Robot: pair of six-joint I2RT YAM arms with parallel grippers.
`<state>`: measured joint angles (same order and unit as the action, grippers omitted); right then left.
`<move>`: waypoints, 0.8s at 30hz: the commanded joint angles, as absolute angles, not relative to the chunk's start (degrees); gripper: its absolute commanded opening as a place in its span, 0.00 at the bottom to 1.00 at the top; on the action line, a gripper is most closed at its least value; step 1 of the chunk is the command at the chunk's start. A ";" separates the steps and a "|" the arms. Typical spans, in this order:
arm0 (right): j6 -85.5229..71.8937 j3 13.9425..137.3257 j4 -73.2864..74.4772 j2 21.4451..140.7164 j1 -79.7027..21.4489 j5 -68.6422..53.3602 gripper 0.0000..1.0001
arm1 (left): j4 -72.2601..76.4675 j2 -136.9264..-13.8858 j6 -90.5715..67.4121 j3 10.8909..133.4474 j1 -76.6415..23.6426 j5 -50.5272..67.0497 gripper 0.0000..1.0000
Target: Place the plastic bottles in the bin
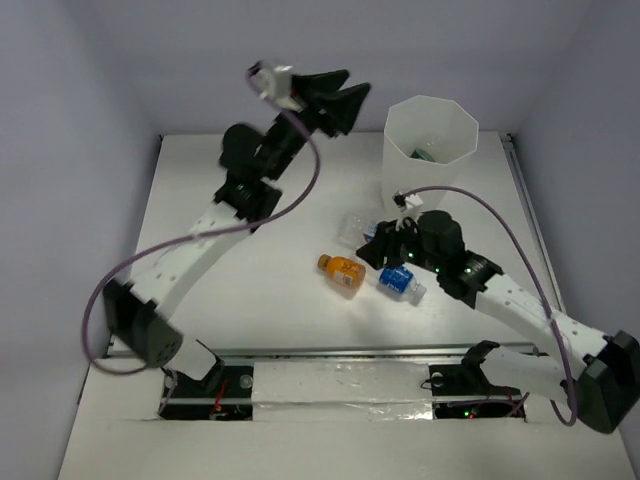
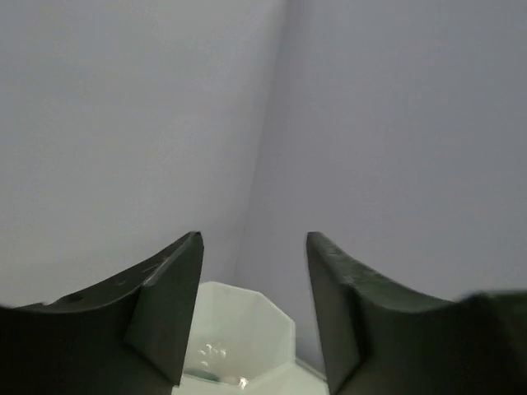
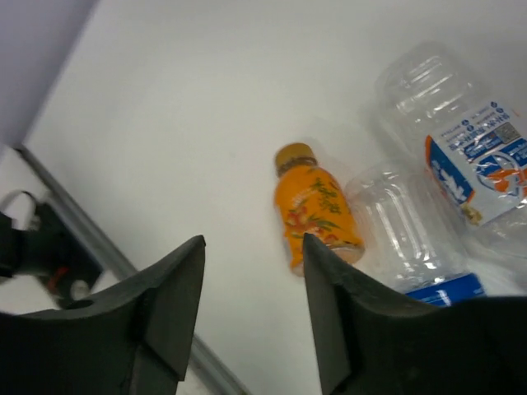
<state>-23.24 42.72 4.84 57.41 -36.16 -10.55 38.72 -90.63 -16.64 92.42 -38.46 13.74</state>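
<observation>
Finding the bin (image 1: 430, 178) standing upright at the far right of the table (image 1: 250, 310), octagonal rim open upward. Making out something small and greenish (image 1: 425, 153) lying on its floor, too small to name from above. Catching the same bin (image 2: 247, 325) from the left wrist, low between the fingers, with a few shiny specks and a greenish edge on its floor.

Counting three bottles lying on the table outside the bin, all nearer than it. Noting the orange bottle (image 1: 343, 272) resting on its side, cap pointing left. Seeing the blue-banded bottle (image 1: 402, 283) lying just right of it, the two looking as if touching in the right wrist view. Placing the clear bottle (image 1: 355, 225), with its blue-and-white label, a little farther back, near the other two.

Watching the left gripper (image 1: 352, 85) hovering high, left of the bin and above its rim, jaws parted and gripping nothing. Finding the right gripper (image 1: 383, 243) reaching low over the table just beside the clear bottle, jaws spread, nothing between them, with the orange bottle (image 3: 317, 210) showing beyond the gap.

Seeing wide bare table running left of the bottles and toward the near rail (image 1: 330, 352). Noting a narrow strip between the bin and the right edge (image 1: 527, 215), and walls closing the far and side edges.
</observation>
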 commanded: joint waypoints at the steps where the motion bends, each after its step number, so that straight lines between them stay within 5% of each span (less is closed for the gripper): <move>1: -19.35 46.84 3.17 63.44 -37.71 -4.22 0.59 | 45.41 -76.68 -18.09 71.66 -38.23 3.21 0.47; 6: -15.12 52.99 8.96 76.17 -38.94 -1.50 0.73 | 48.96 -58.40 -27.33 46.35 -40.16 -8.69 0.23; 24: -15.47 59.94 12.92 91.39 -47.55 1.23 0.66 | 31.65 -38.78 -32.52 24.44 -41.31 -14.76 0.20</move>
<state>-16.49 56.71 11.68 89.56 -46.72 -0.40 32.38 -42.81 -32.03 25.65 -40.95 -12.93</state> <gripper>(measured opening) 0.666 0.203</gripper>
